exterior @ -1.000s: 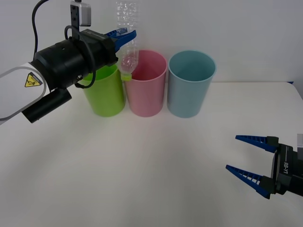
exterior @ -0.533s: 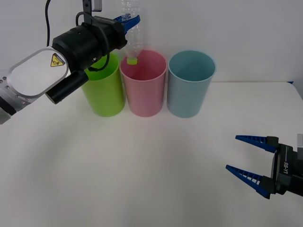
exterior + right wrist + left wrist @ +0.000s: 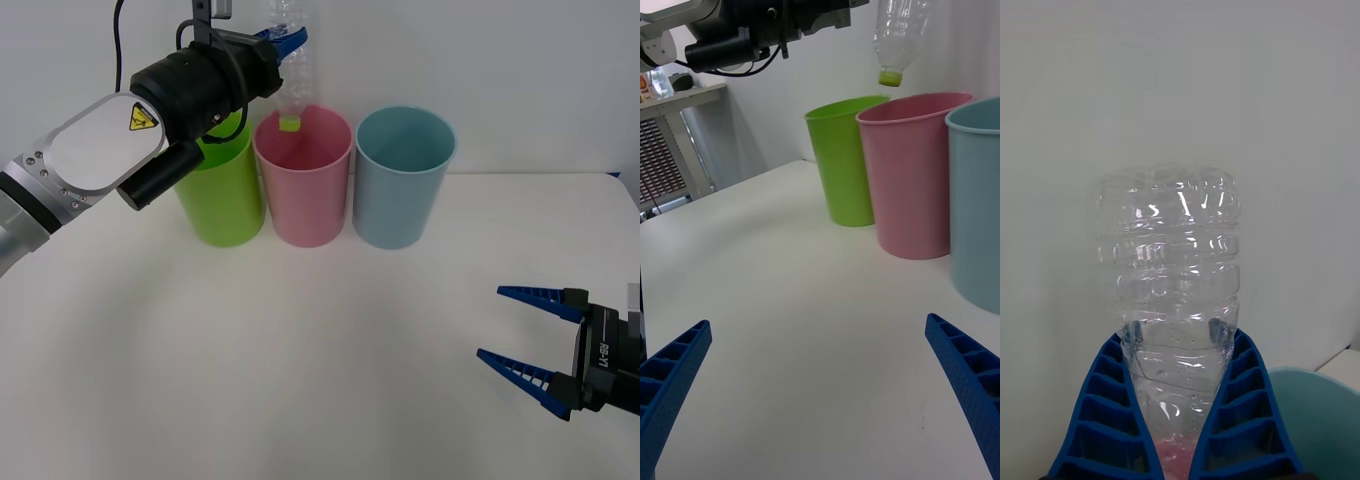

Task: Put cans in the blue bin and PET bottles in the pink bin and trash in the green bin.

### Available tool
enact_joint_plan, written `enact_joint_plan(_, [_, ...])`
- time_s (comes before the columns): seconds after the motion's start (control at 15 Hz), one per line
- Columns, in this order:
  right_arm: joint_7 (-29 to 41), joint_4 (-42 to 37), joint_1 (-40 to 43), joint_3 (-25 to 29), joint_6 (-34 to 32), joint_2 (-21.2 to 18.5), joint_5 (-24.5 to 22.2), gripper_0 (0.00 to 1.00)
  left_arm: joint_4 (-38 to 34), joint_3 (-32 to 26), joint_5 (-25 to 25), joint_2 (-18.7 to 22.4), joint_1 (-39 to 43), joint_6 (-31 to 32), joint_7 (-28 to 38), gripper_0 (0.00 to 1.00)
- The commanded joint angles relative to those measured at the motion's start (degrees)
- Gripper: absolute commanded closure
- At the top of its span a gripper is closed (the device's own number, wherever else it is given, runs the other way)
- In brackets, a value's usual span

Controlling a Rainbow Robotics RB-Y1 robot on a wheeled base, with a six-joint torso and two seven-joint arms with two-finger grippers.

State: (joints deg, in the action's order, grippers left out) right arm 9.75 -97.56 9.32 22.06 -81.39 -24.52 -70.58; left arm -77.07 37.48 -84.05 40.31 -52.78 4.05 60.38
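Note:
My left gripper (image 3: 287, 42) is shut on the clear PET bottle (image 3: 298, 75), which hangs upside down. Its lime-green cap (image 3: 289, 123) is just above the back rim of the pink bin (image 3: 303, 190). In the left wrist view the blue fingers (image 3: 1112, 420) clamp the bottle (image 3: 1178, 247) on both sides. The green bin (image 3: 220, 200) stands to the left of the pink one and the blue bin (image 3: 403, 185) to its right, all in a row. My right gripper (image 3: 535, 335) rests open low at the front right, holding nothing. Cans and trash are out of view.
The white table (image 3: 320, 350) stretches bare between the bins and my right gripper. A white wall stands right behind the bins. In the right wrist view the bottle (image 3: 899, 30) hangs over the pink bin (image 3: 914, 180), between the green bin (image 3: 841, 165) and the blue bin (image 3: 977, 210).
My left arm carried the bottle to the right, from beside the pink bin's left rim to above its opening. The right arm stayed still.

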Motion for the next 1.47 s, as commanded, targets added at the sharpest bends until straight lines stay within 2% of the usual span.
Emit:
enact_joint_plan(0.07, [0.0,0.0,0.0,0.0,0.0,0.0,0.0,0.01,0.3,0.1,0.2,-0.5,-0.2,-1.2,0.0,0.99])
enact_joint_plan(0.2, [0.0,0.0,0.0,0.0,0.0,0.0,0.0,0.02,0.6,0.0,-0.2,-0.7,-0.4,-2.0,-0.3,0.20])
enact_joint_plan(0.27, [0.0,0.0,0.0,0.0,0.0,0.0,0.0,0.02,0.6,0.0,-0.3,-0.6,-0.6,-2.3,-0.6,0.00])
enact_joint_plan(0.93, [0.0,0.0,0.0,0.0,0.0,0.0,0.0,0.02,0.0,0.0,0.3,-0.5,-0.6,-3.0,-1.9,0.00])
enact_joint_plan(1.07, [0.0,0.0,0.0,0.0,0.0,0.0,0.0,0.02,-0.8,0.0,1.2,0.7,-0.5,-1.7,-2.4,0.00])
enact_joint_plan(1.33, [0.0,0.0,0.0,0.0,0.0,0.0,0.0,0.02,-6.7,0.0,12.2,8.6,1.0,2.1,-7.7,0.00])
enact_joint_plan(1.47, [0.0,0.0,0.0,0.0,0.0,0.0,0.0,0.01,-10.7,0.0,15.9,12.4,2.9,2.1,-8.2,0.00])
